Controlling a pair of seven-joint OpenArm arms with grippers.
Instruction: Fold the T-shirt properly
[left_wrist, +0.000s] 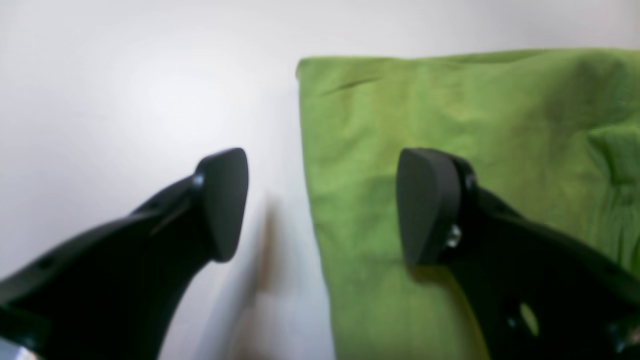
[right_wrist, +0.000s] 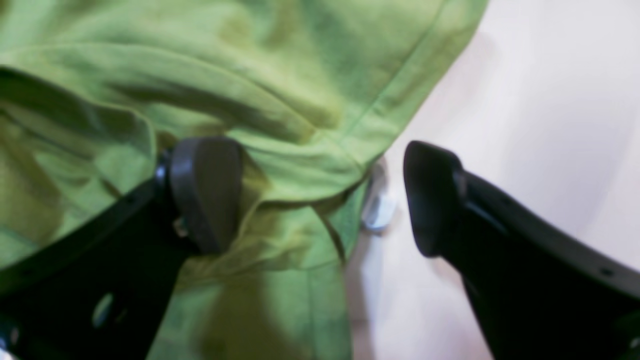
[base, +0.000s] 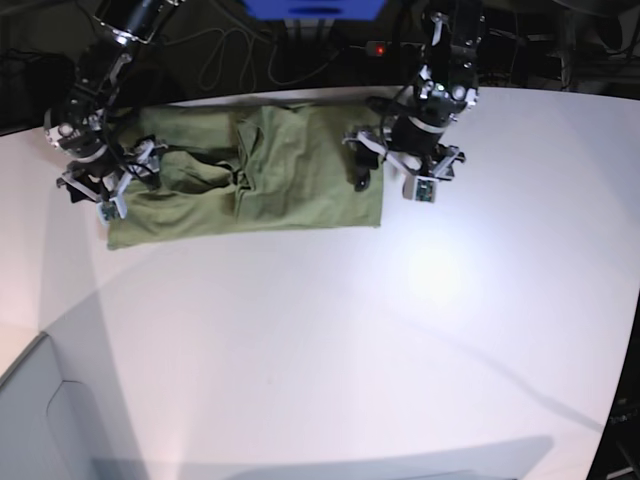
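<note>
The olive-green T-shirt (base: 270, 170) lies as a long flat strip across the far part of the white table (base: 330, 340), with bunched folds near its left end. My left gripper (left_wrist: 325, 205) is open and straddles the shirt's straight side edge (left_wrist: 310, 175): one finger (left_wrist: 430, 205) hangs over the cloth, the other (left_wrist: 222, 205) over bare table. My right gripper (right_wrist: 320, 197) is open over the wrinkled end of the T-shirt (right_wrist: 280, 90), with one finger (right_wrist: 205, 195) above the folds and the other (right_wrist: 432, 200) above the table. A small white tag (right_wrist: 377, 205) peeks out at the cloth's edge. Neither gripper holds anything.
In the base view the left arm (base: 430, 110) reaches in from the far right and the right arm (base: 95, 110) from the far left. Cables and dark equipment (base: 300, 40) lie beyond the table's far edge. A grey surface (base: 40, 420) sits at the near left corner.
</note>
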